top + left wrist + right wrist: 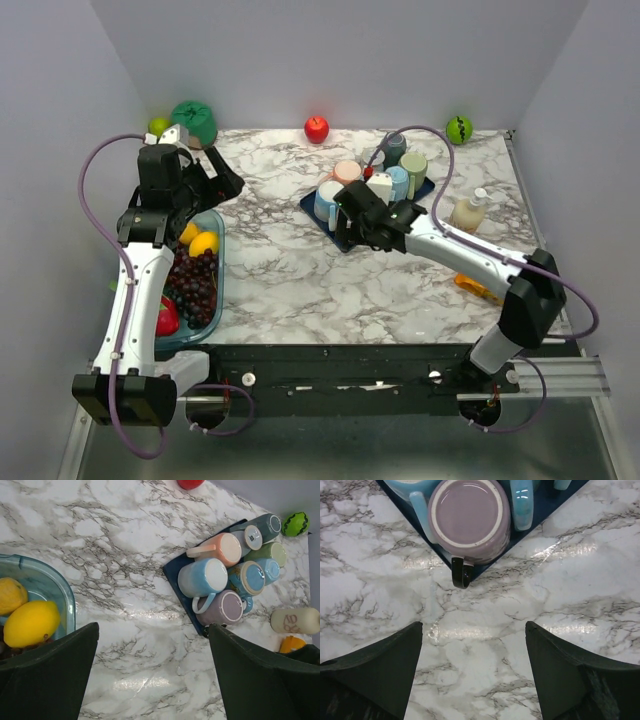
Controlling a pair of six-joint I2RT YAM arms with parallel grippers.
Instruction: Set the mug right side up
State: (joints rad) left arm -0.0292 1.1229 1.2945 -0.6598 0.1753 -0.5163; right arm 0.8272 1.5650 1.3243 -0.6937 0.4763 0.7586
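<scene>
As its base faces upward, the lilac mug [470, 517] stands inverted.

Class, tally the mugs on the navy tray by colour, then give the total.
Blue mugs: 3
Peach mug: 1
Purple mug: 1
Green mug: 1
Dark grey mug: 1
Whitish mug: 1
Total: 8

White-and-black arms [135, 290] trailing looped purple cables [82, 185]

Bright, even light from overhead; white glare streaks on the glossy worktop [485, 630] in both wrist views; shadows soft, focus sharp.
</scene>
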